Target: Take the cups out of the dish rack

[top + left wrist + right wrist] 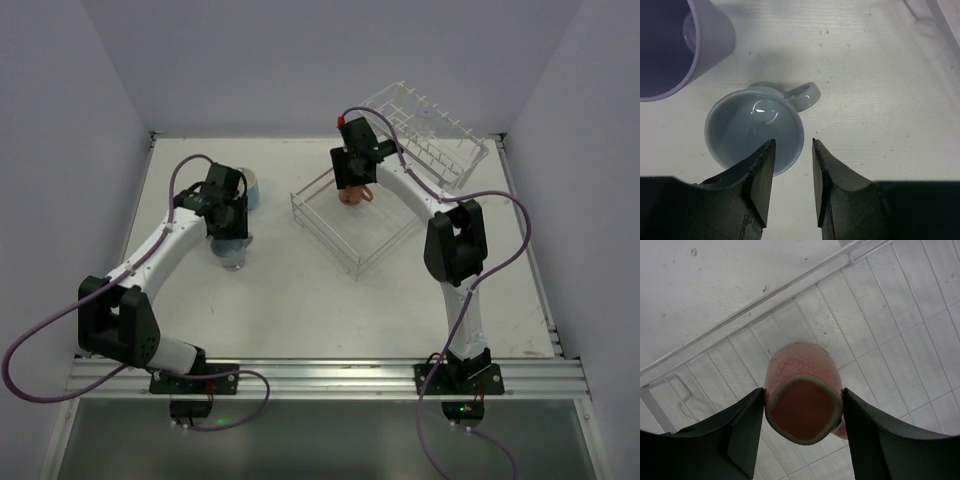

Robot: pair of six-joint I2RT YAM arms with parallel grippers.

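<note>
A grey-blue cup (747,125) stands upright on the table, its handle to the right. My left gripper (793,142) hovers open just above its near rim, holding nothing; in the top view that gripper (232,240) covers only the back edge of this cup (235,260). A lavender cup (670,45) stands just beyond it. A light blue cup (250,187) sits behind the left wrist. My right gripper (802,392) is shut on the salmon-pink cup (802,400), base towards the camera, over the dish rack's low basket tray (330,225).
The rack's raised tilted tier (430,135) with pegs stands at the back right, close to the walls. Thin clear bars of the basket (790,290) run under and around the right gripper. White enclosure walls bound the table on three sides.
</note>
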